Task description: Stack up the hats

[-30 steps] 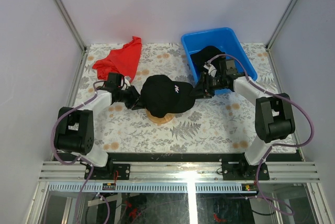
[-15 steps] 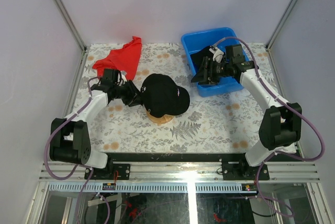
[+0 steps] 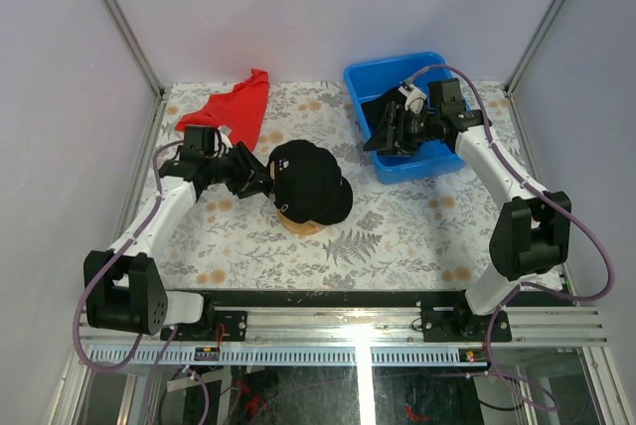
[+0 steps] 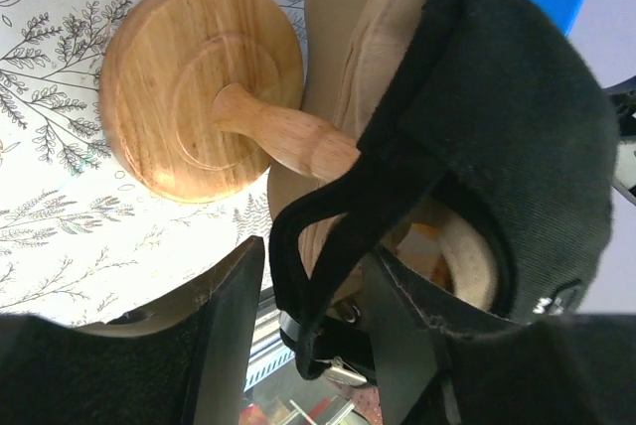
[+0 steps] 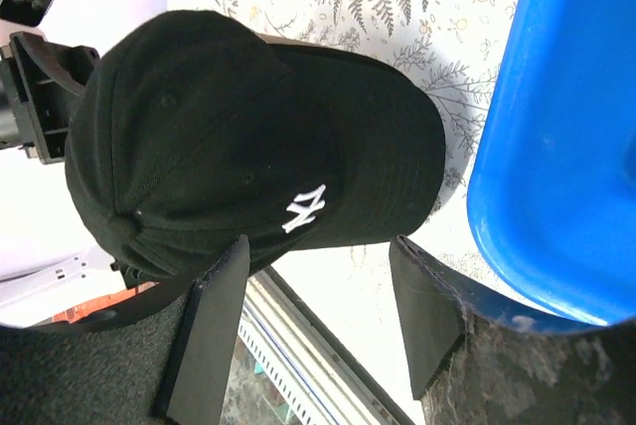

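Observation:
A black cap with a white logo (image 3: 310, 182) sits on the wooden stand (image 3: 303, 224) over a tan cap (image 4: 383, 38). My left gripper (image 3: 256, 177) is at the back of this stack. In the left wrist view its jaws (image 4: 313, 251) stand apart with the black cap's rear strap (image 4: 318, 236) hanging between them. My right gripper (image 3: 383, 137) is open and empty over the left side of the blue bin (image 3: 452, 82). It faces the black cap (image 5: 248, 147). Another black hat (image 3: 378, 105) lies in the bin, partly hidden by the gripper.
A red cloth (image 3: 229, 112) lies at the back left of the patterned table. The stand's round base (image 4: 189, 77) rests on the table. Metal frame posts stand at the table's back corners. The blue bin wall (image 5: 556, 147) is close beside the right fingers.
My right gripper has left the black cap's brim and moved back right over the blue bin. The cap has shifted left on the stand. My left arm has swung slightly left.

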You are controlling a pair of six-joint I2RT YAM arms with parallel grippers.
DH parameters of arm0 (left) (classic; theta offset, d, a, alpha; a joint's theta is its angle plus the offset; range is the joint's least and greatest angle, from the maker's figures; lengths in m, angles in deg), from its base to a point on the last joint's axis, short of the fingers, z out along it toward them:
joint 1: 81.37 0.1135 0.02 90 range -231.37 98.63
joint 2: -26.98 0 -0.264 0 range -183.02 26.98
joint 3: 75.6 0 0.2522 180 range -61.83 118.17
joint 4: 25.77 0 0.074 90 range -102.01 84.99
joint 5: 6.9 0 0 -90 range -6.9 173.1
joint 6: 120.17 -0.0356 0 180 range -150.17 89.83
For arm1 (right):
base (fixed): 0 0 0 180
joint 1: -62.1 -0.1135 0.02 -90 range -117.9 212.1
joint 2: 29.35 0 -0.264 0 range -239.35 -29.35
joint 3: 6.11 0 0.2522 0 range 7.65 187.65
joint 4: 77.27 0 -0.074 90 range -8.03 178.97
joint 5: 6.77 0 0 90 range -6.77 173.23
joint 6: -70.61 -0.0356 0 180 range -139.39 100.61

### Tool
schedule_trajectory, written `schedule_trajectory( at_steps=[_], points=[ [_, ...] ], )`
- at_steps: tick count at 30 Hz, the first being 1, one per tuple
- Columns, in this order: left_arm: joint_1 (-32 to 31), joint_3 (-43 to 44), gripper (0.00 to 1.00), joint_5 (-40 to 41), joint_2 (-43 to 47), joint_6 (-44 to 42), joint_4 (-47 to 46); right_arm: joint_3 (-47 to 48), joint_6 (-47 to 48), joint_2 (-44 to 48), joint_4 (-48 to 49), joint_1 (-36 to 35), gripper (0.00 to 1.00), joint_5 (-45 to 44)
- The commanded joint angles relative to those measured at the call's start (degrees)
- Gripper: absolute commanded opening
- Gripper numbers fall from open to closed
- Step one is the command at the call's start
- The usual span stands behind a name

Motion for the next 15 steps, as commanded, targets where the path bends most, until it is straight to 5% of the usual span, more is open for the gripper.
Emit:
schedule_trajectory(
  at_steps=[1,5,12,15],
  points=[
    [1.4,2.5,0.44,0.4,2.0,1.0,1.8,5.1,-0.6,-0.7,0.0,0.5,0.66,-1.2],
    [3.1,2.5,0.44,0.6,3.6,1.5,2.3,9.2,0.0,-3.8,-1.7,1.0,0.68,-4.0],
    [6.6,4.3,0.48,1.2,6.1,1.6,3.7,19.9,4.4,-10.1,-8.4,1.6,0.97,-18.5],
    [7.1,6.9,0.5,2.7,6.3,0.9,5.3,23.5,5.3,-12.6,-10.5,1.6,0.99,-26.4]
  ],
)
